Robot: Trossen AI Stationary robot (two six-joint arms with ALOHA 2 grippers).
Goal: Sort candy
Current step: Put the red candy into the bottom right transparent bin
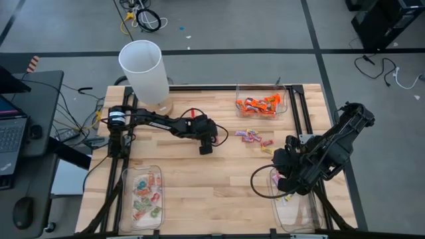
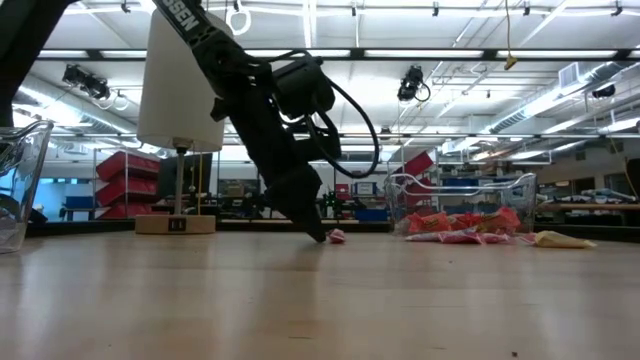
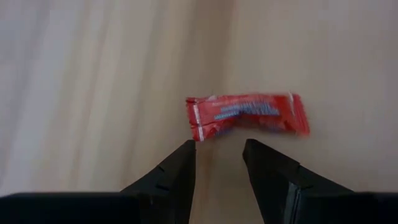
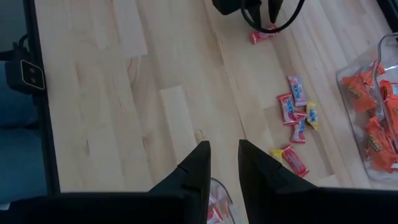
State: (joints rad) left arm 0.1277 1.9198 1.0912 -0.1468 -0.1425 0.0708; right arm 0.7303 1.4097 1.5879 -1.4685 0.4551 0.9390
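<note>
Left gripper stands low over the middle of the pale wooden counter, its two dark fingers parted with a gap between them and nothing held. Just ahead of the fingertips lies one small red wrapped candy, flat on the wood, with crimped ends and a pale blue band of print; the low view shows the same piece at the tip, and contact cannot be confirmed.

Beyond it, a loose cluster of pink-and-yellow wrapped candies lies on the counter towards the right. A clear rectangular plastic tray at the far right edge contains orange-wrapped candies. A second clear tray at the near left contains pale green-and-pink wrapped pieces.

Right gripper hangs above a third clear tray at the near right, fingers narrowly parted, gripping nothing.

A tall white cylinder stands at the far left.
</note>
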